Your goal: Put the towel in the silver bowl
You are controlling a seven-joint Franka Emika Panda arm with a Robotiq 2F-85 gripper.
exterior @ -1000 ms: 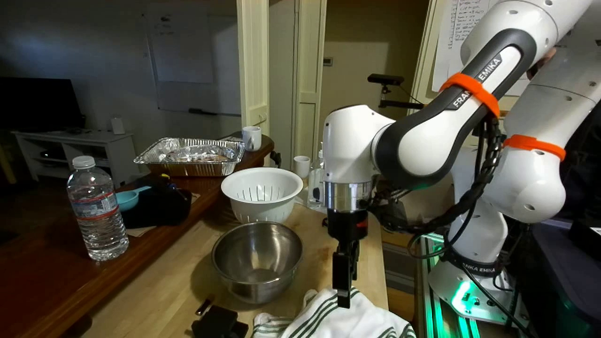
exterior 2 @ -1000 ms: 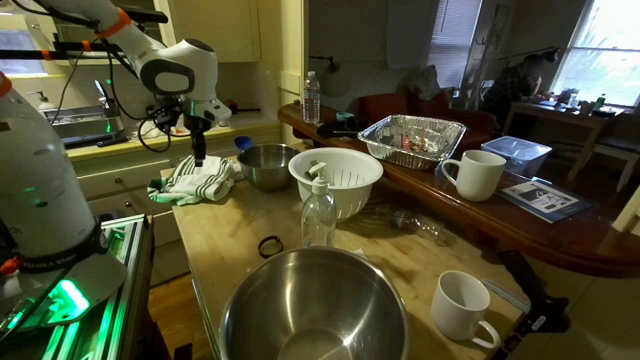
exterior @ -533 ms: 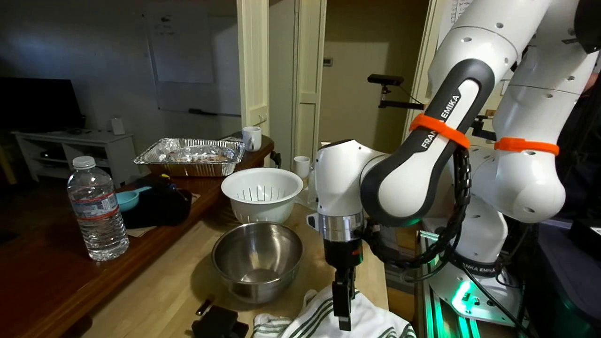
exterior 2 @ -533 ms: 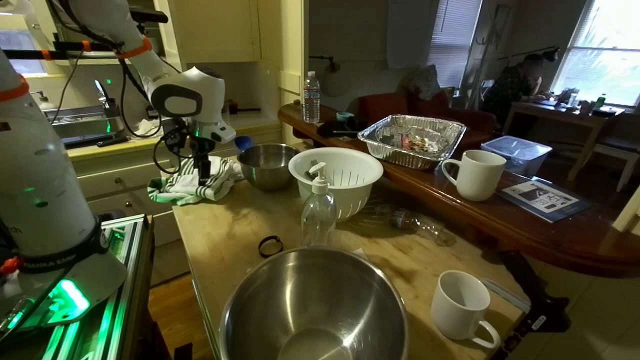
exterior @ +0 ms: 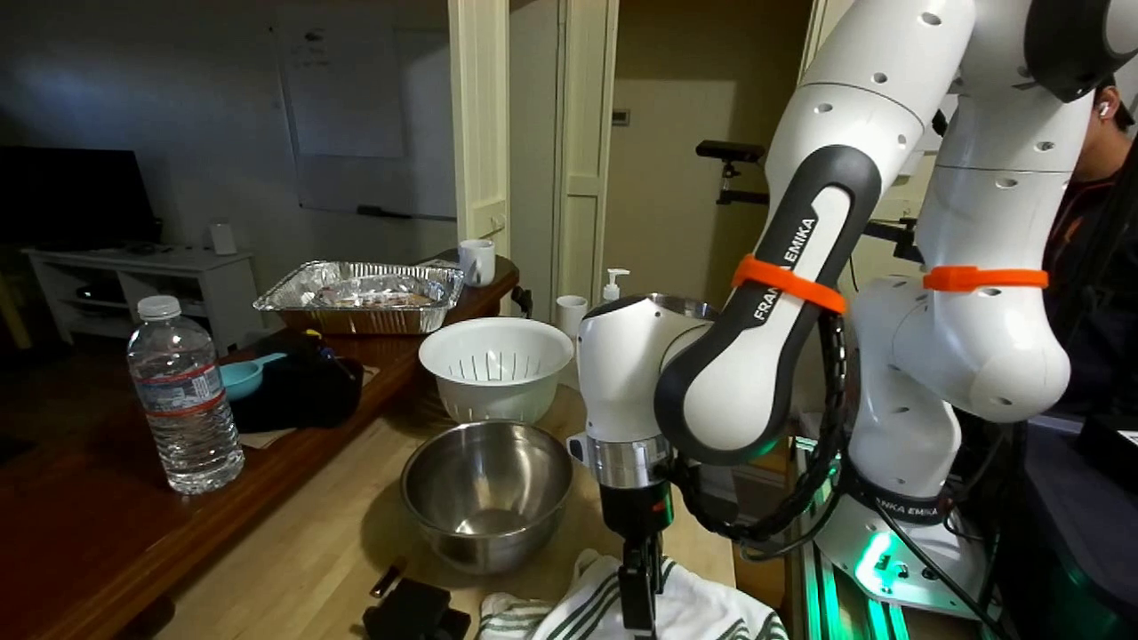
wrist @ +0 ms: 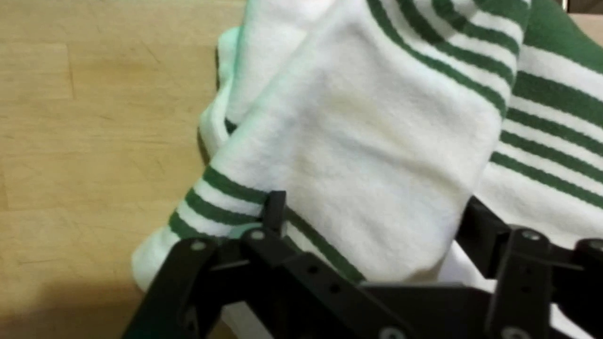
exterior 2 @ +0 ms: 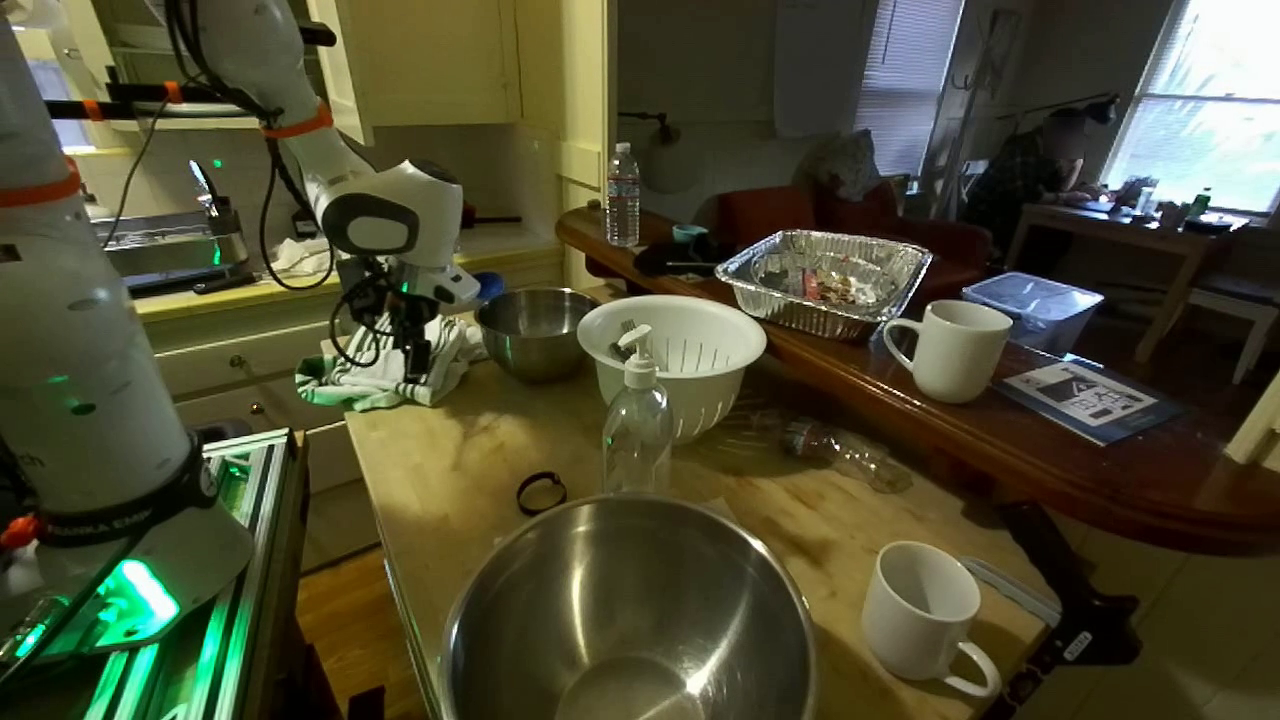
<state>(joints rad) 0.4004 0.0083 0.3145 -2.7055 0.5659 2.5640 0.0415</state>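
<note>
The towel is white with green stripes and lies bunched on the wooden counter, in both exterior views [exterior: 702,609] [exterior 2: 375,388] and filling much of the wrist view [wrist: 377,132]. A silver bowl [exterior: 484,544] stands upright beside it; it also shows in an exterior view [exterior 2: 540,350]. Nothing shows inside this bowl. My gripper [wrist: 374,207] is open, pointing down, with its fingers wide apart on either side of a raised fold of towel. In both exterior views [exterior: 638,618] [exterior 2: 417,365] the fingertips are low at the towel; whether they touch it, I cannot tell.
A white colander [exterior: 496,373] stands behind the silver bowl. A black object [exterior: 418,612] lies in front of it. A larger steel bowl [exterior 2: 630,610], a soap bottle [exterior 2: 638,430] and a mug [exterior 2: 920,612] stand farther along the counter. A raised wooden ledge [exterior: 293,471] runs alongside.
The arm has come down, and the gripper has dropped from above the towel to the towel's level. The towel and the bowls have not moved.
</note>
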